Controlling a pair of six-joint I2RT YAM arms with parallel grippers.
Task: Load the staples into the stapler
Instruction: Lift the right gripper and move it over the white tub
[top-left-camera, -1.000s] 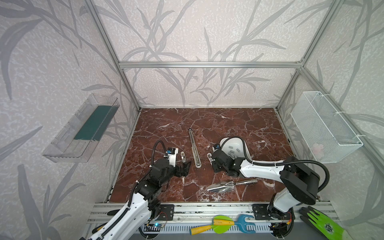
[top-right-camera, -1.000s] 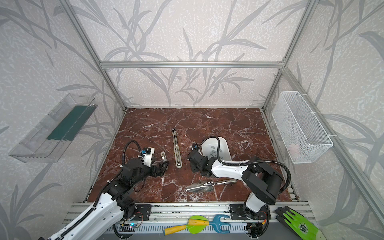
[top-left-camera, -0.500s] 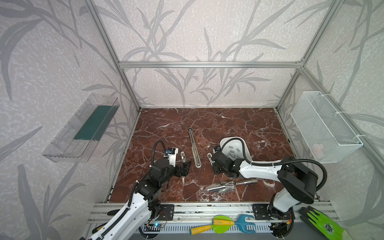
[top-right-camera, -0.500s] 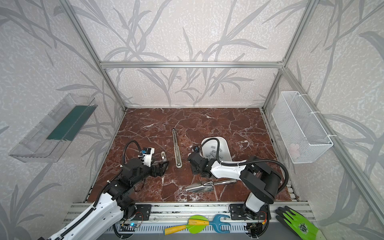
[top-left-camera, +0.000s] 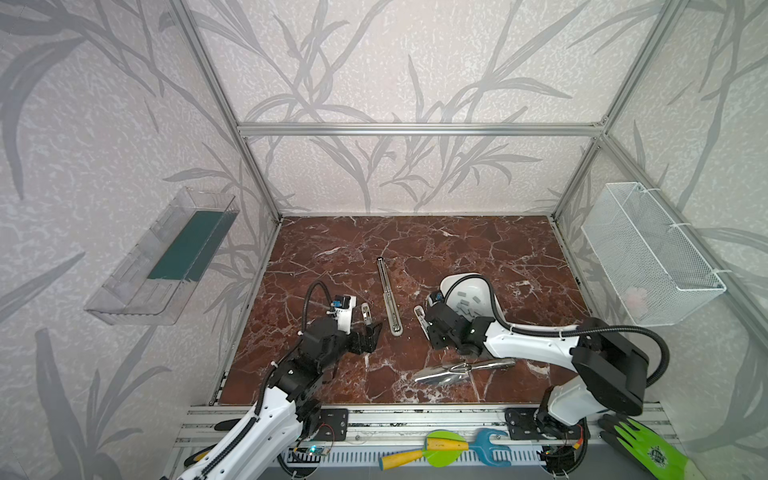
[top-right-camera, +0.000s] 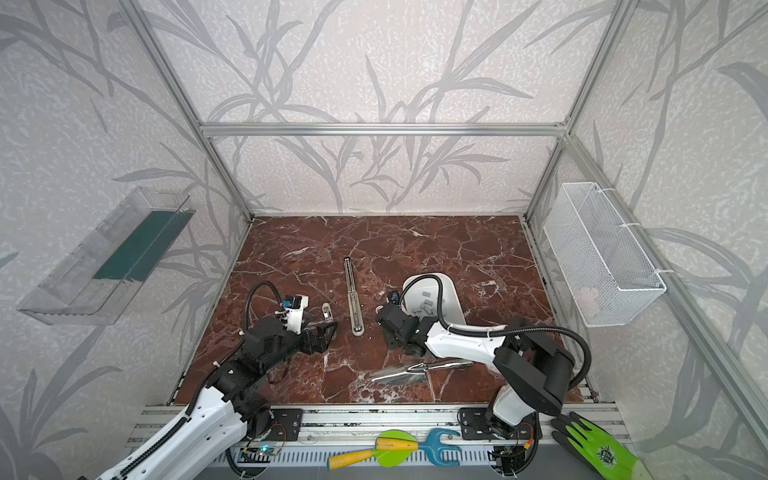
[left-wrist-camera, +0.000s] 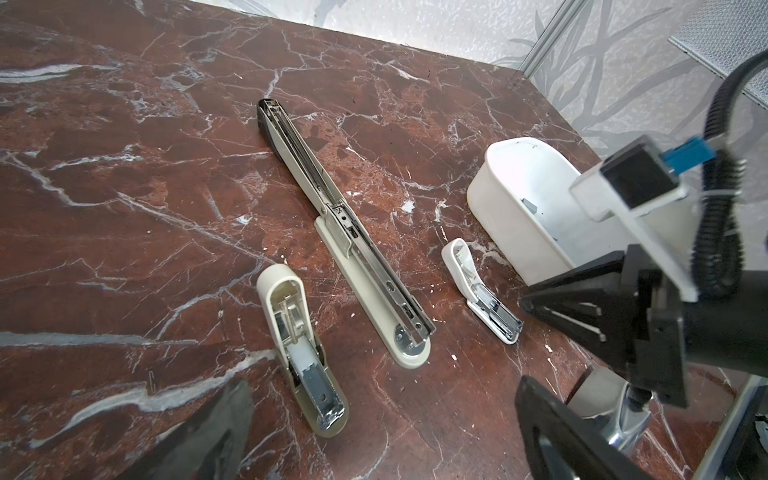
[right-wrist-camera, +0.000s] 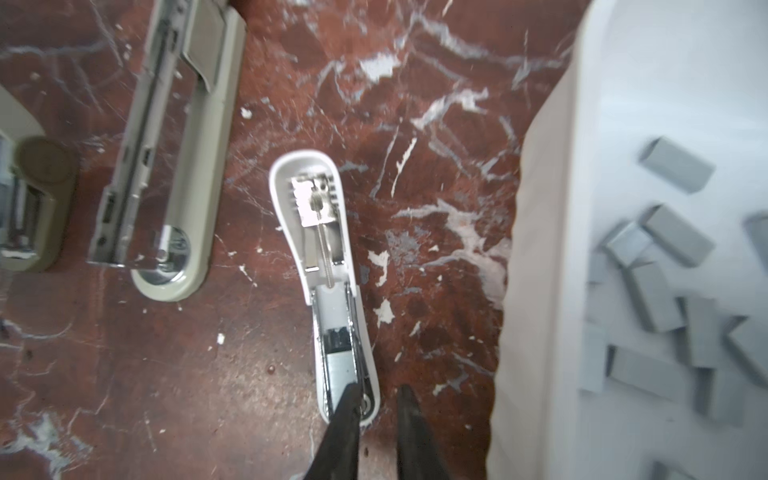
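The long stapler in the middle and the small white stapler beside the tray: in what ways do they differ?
The long stapler is far longer and slimmer than the small white stapler. The long stapler is beige with a dark tip; the small one is white. The right gripper is at the small one's end; the long stapler has no gripper at it. Both lie opened flat, metal channels up.
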